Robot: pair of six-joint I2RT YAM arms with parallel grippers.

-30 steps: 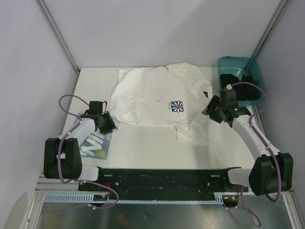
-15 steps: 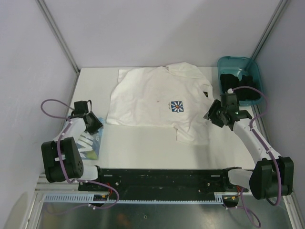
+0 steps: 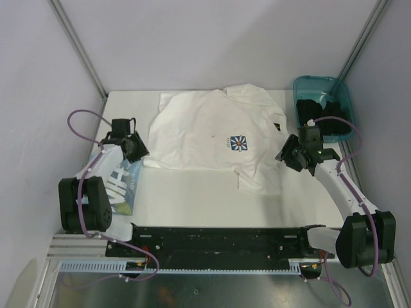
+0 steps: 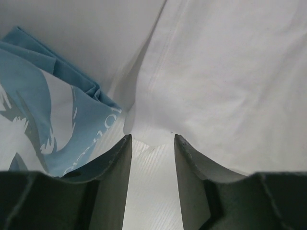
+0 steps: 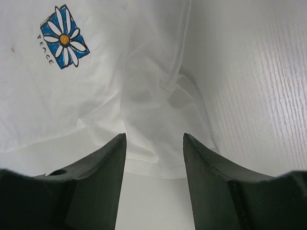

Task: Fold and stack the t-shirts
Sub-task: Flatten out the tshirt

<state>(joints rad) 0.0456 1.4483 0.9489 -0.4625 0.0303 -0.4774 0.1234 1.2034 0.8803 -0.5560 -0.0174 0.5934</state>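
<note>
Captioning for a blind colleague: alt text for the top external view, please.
A white t-shirt with a blue daisy print lies spread on the table, the left gripper open at its near left corner and the right gripper open by its sleeve. A folded light-blue-print shirt lies at the left edge; a teal bin sits far right.

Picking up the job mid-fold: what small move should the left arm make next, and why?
Probably ease the left gripper forward and down onto the corner of the daisy tee: its jaws stand open, and that corner lies just ahead of them, not yet gripped.
</note>
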